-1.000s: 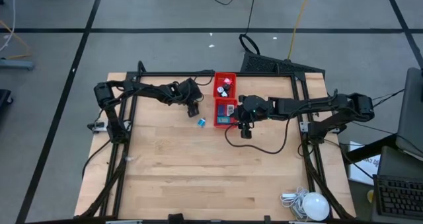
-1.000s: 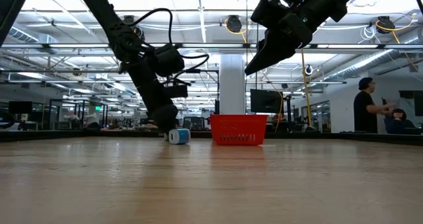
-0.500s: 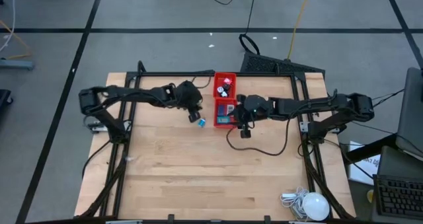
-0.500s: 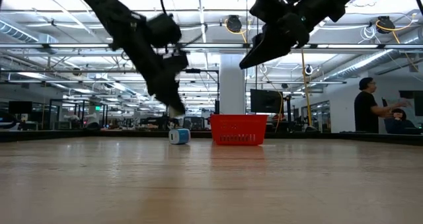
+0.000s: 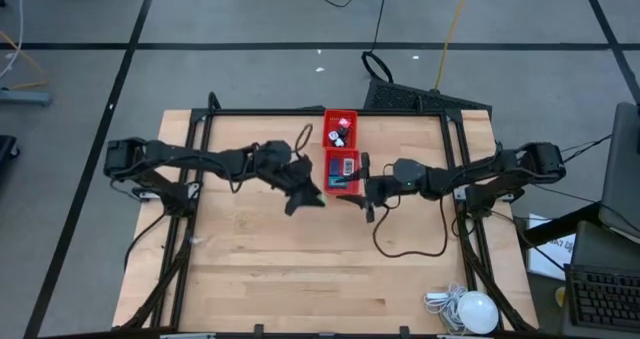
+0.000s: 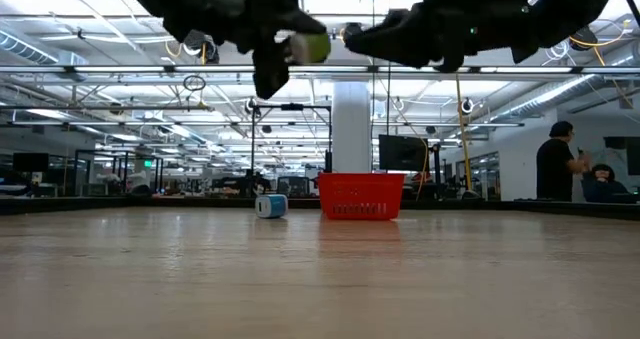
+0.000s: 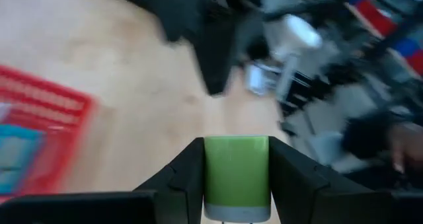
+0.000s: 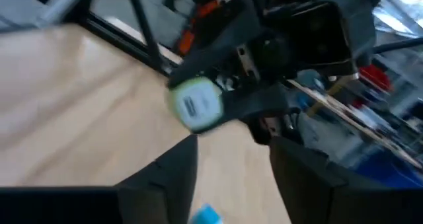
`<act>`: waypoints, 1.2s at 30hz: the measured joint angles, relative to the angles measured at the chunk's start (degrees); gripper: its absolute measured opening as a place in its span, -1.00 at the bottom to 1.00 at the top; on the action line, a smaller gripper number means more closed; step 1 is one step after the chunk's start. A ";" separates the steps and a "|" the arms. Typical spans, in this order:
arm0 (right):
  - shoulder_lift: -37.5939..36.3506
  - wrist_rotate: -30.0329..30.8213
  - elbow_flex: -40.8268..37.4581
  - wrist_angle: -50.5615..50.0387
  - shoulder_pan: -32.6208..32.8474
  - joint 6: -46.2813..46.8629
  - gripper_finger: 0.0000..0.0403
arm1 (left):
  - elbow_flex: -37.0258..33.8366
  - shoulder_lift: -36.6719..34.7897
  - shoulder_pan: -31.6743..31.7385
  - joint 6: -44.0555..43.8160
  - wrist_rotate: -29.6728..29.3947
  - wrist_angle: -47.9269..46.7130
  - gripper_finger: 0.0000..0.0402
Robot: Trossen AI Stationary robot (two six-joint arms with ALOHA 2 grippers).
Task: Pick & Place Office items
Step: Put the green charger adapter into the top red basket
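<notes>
Two arms had swung off the table | red tray unmoved | left gripper had risen, clamped on green piece, held aloft | right gripper lifted, fingers apart, empty | blue piece remained beside tray.

The left tool and right tool are facing each other just beside the red tray, leaving only a narrow gap between them. A small blue piece is lying below them. The bench nearer the camera is lying open.
</notes>
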 joint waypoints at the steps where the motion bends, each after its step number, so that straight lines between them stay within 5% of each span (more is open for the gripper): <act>1: 0.00 -1.23 0.00 0.52 0.39 0.50 -0.07 | -0.02 0.02 -0.82 -0.27 1.17 0.66 -0.35; 8: 0.02 -5.57 0.72 2.02 4.00 -3.05 0.19 | 0.00 -0.05 -2.59 -6.38 1.12 5.46 -0.35; 23: 9.42 -5.34 5.98 3.74 4.67 -4.14 0.15 | 1.24 3.97 -3.04 -13.94 0.63 6.20 -0.35; 28: 9.38 -5.64 6.34 3.57 4.67 -4.35 0.05 | 1.27 4.39 -3.14 -13.91 1.15 6.26 -0.35; 36: 9.31 -8.61 6.36 3.11 4.56 -4.64 -0.38 | 1.29 4.44 -3.02 -14.64 1.80 7.66 -0.33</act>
